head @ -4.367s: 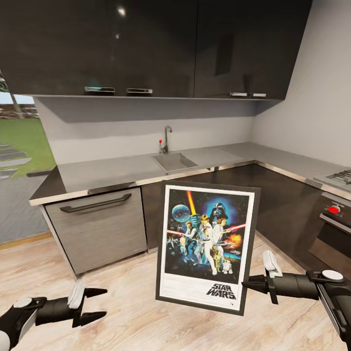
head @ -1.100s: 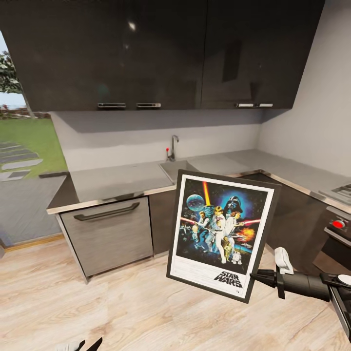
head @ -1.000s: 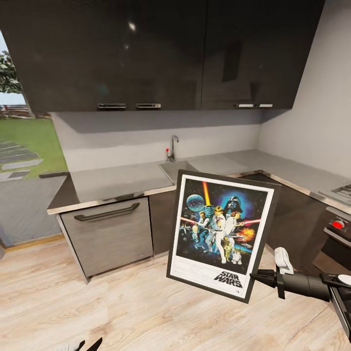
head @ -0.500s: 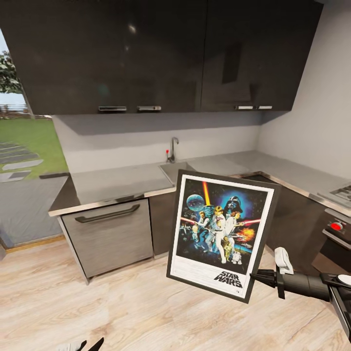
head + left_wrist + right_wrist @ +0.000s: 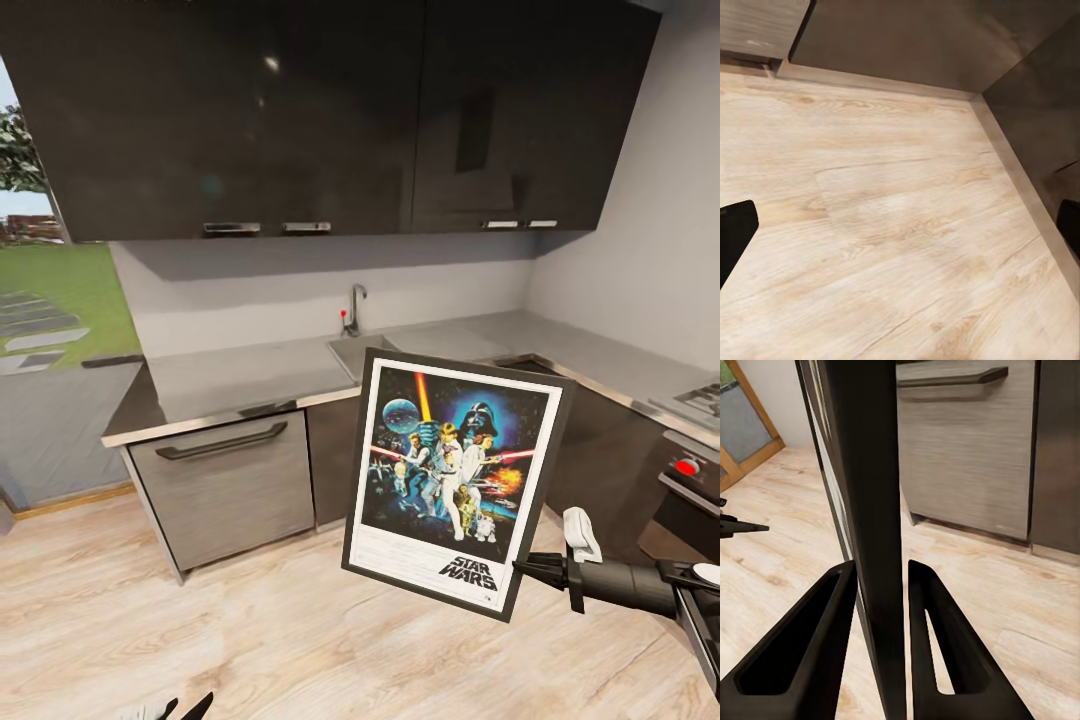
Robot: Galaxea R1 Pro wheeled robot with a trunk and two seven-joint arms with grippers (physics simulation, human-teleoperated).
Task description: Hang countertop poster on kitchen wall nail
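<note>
Poster (image 5: 455, 480) held upright, slightly tilted, in mid-air above the wood floor (image 5: 250, 620), in front of the bench (image 5: 250, 365) and clear of it. Right tool (image 5: 522, 568) clamped on poster's lower right edge; wrist view shows both fingers (image 5: 810, 652) pressed against the black frame. Left tool (image 5: 185, 708): only black fingertips at frame bottom, spread apart, nothing between them. Sink (image 5: 355, 350) and tap (image 5: 354, 305) behind poster.
</note>
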